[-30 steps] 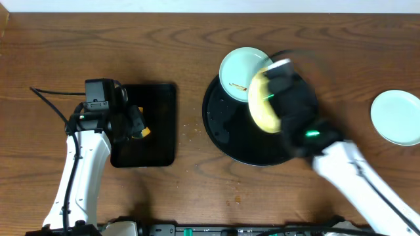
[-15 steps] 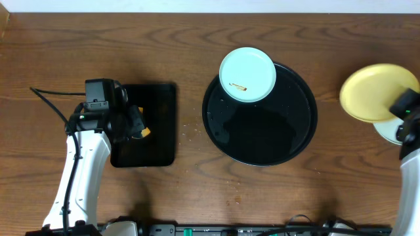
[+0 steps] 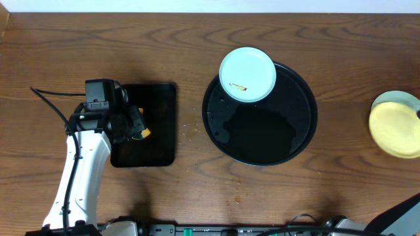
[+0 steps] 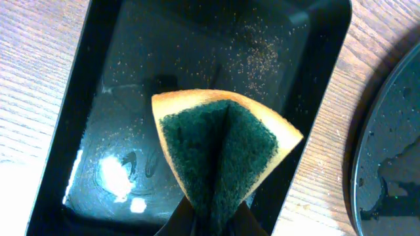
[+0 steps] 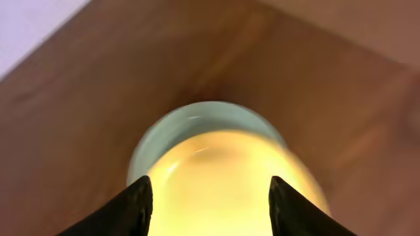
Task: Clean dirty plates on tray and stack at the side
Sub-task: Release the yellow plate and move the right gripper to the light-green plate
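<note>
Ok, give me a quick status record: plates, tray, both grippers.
round tray: one plate on it
dirty plate: pale blue, brown smear, overlapping the tray's upper-left rim
side stack: yellow plate on a pale blue plate, right of tray
left gripper: shut on sponge, over rectangular tray
right gripper: open, above the stack
</note>
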Controlling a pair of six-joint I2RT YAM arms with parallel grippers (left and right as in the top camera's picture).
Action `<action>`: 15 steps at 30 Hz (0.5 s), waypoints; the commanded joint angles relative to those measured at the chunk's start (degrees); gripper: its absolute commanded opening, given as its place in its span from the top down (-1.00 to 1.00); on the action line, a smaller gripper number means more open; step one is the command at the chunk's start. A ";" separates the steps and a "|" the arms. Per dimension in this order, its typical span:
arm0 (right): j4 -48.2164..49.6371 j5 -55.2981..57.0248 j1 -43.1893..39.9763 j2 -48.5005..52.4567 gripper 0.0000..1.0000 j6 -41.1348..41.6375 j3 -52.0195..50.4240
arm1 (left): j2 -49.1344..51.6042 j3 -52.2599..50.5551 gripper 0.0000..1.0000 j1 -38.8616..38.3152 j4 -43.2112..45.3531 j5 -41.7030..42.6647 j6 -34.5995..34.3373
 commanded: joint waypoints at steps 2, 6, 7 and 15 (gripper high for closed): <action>0.31 -9.86 3.30 2.25 -0.12 -5.62 0.52 | 0.22 -0.46 0.85 0.28 0.02 -0.72 0.50; -0.33 -8.50 8.35 4.07 -0.12 -10.08 0.52 | 0.22 -0.46 0.85 0.28 0.00 -0.72 0.50; -0.81 -8.02 9.66 4.66 -0.13 -10.69 0.52 | 0.22 -0.46 0.85 0.28 -0.02 -0.70 0.50; -3.50 -3.28 14.67 12.28 -0.15 -10.82 0.52 | 0.22 -2.27 0.85 0.28 0.33 -0.72 0.50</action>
